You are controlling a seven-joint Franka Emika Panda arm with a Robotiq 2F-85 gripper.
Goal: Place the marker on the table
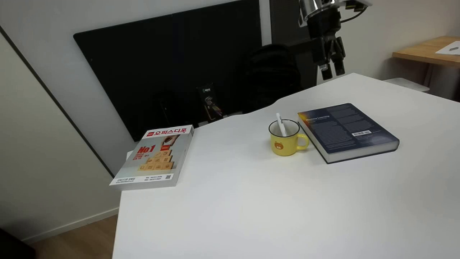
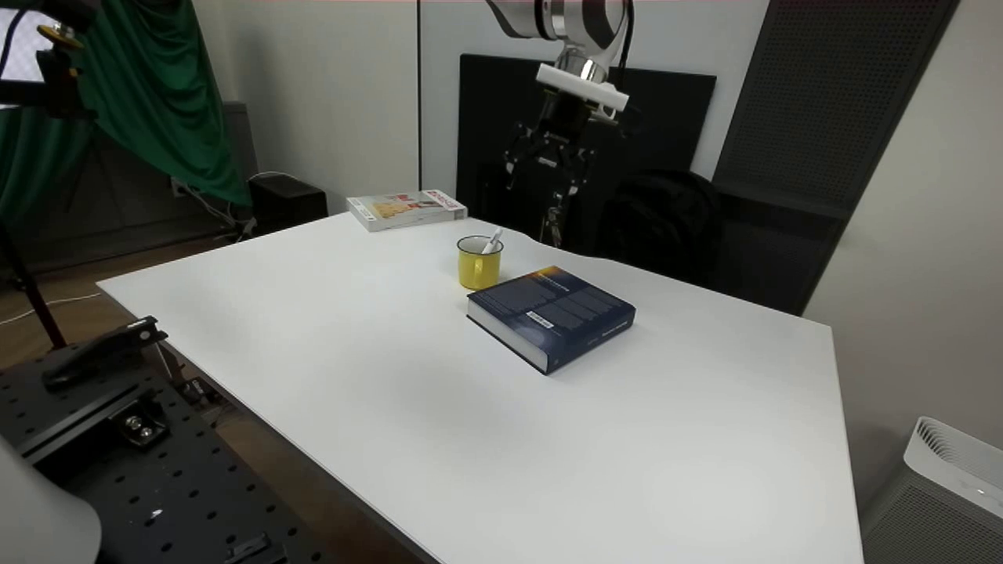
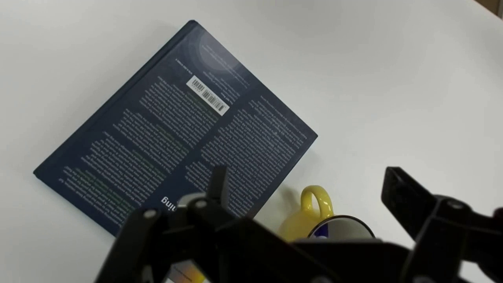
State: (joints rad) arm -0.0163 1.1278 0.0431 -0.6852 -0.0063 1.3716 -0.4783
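The marker point(image 1: 281, 125) stands tilted inside a yellow mug point(image 1: 284, 145), its white end sticking out above the rim in both exterior views point(image 2: 492, 240). In the wrist view a blue part of the marker point(image 3: 323, 231) shows inside the mug; the rest is hidden behind the gripper body. The mug stands on the white table point(image 1: 244, 216). My gripper point(image 1: 332, 73) is open and empty, held high above the table, apart from the mug. In the wrist view the fingers of the gripper point(image 3: 305, 173) are wide apart, with the mug point(image 3: 317, 202) low between them.
A thick dark blue book point(image 1: 348, 131) lies flat close beside the mug, on its handle side. A thick catalogue point(image 2: 407, 210) lies at a table corner. A dark backpack point(image 1: 273, 72) and a black panel point(image 1: 172, 64) are behind the table edge.
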